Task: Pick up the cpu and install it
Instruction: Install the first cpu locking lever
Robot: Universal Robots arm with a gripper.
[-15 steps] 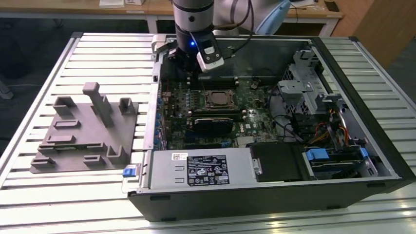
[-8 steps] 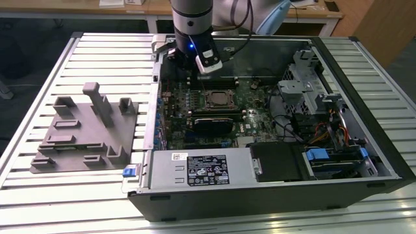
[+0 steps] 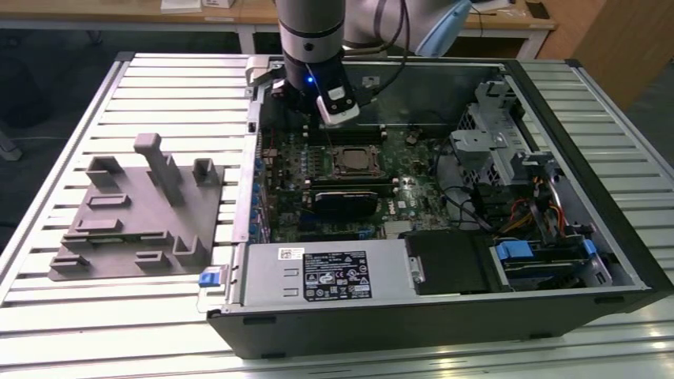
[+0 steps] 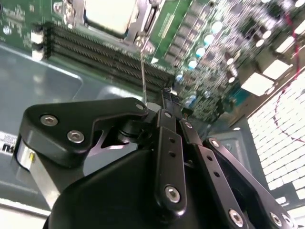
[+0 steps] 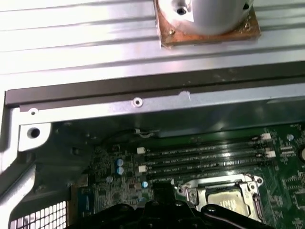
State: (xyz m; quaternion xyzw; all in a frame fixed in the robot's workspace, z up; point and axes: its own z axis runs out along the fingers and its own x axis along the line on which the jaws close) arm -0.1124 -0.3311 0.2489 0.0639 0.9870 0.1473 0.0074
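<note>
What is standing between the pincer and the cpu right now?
Nothing blocks it that I can see. The cpu lies in the motherboard socket, with open air between it and the pincer. Only a thin metal rod rises from the socket's edge near the pincer.

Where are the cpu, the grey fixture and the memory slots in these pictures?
cpu [image 4: 109, 14]: second wrist view, on its pale metal top.
grey fixture [image 3: 142, 217]: exterior view, on its flat base.
memory slots [image 5: 205, 160]: first wrist view, on one slot's middle.
</note>
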